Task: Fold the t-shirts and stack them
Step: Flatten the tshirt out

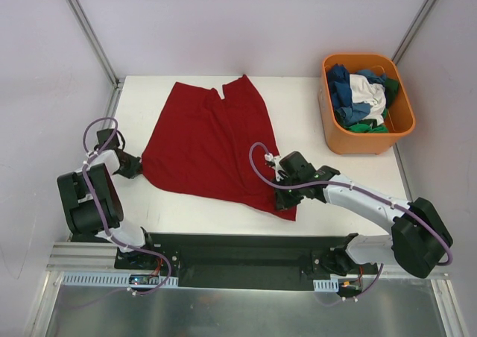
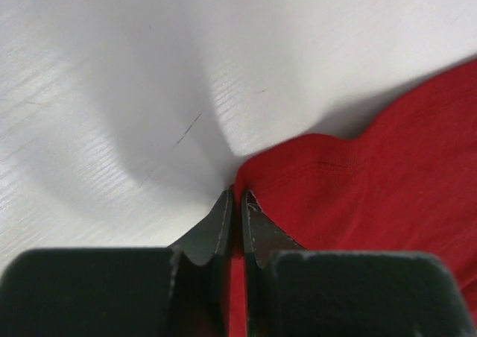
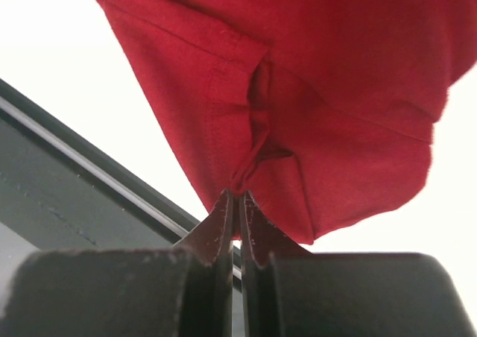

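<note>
Left gripper (image 2: 237, 200): jaws pressed together on the near-left corner of the red shirt (image 2: 373, 188); a sliver of red cloth shows between them.
Right gripper (image 3: 237, 200): jaws clamped on a bunched seam at the shirt's near-right tip, with the cloth puckering just above the fingertips.
Red shirt: spread on the table (image 1: 335, 180), caught between the two grippers and stretching away from both toward the far edge.
Long axis: near to far, leaning a little to the left at the far end.
Near hem: runs on a slant from the left grip to the right grip, with the right end closer to the robot.
Nearer arm: neither, since each already holds its own corner.
Coming move (a judgement): both corners go forward over the cloth, away from the robot, so the near hem meets the far end. The slanted hem means the right arm has further to travel, or the fold skews.
Other shirts (image 1: 361, 98): blue, white and green, heaped in the tub (image 1: 337, 139) at the far right, well apart from the red one.
</note>
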Robot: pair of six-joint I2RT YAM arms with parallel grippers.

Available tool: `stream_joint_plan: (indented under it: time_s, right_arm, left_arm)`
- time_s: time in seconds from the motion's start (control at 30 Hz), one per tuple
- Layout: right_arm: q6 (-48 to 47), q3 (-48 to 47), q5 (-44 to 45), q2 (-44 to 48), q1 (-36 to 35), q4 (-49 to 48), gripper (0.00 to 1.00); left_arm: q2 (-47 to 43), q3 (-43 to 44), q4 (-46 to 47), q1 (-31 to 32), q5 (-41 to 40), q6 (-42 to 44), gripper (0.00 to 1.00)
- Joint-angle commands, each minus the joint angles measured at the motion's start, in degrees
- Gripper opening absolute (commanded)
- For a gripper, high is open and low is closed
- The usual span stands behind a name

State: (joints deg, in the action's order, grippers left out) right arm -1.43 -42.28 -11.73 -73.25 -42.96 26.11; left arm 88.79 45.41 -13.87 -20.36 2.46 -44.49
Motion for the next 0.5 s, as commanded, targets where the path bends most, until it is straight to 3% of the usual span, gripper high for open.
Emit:
stream_joint_plan:
  time_s: [0.0, 0.2, 0.3, 0.47]
  right_arm:
    - [1.3, -3.2, 6.0, 2.7, 0.2, 0.3, 0.01]
    - [-0.1, -7.8, 21.1, 8.1, 0.6, -1.2, 0.01]
    - [-3.3, -11.3, 29.3, 13.4, 0.5, -4.1, 0.01]
    - [-10.7, -18.8, 40.6, 20.2, 0.4, -11.4, 0.01]
  left_arm:
    - [-4.9, -4.3, -2.4, -0.2, 0.1, 0.7, 0.00]
    - [-24.7, -6.2, -2.5, 1.4, 4.5, -0.7, 0.00]
    - [-33.6, -3.2, -2.8, 3.3, 4.2, -1.1, 0.00]
    - [-40.8, 8.7, -3.1, 3.4, 5.8, -1.8, 0.00]
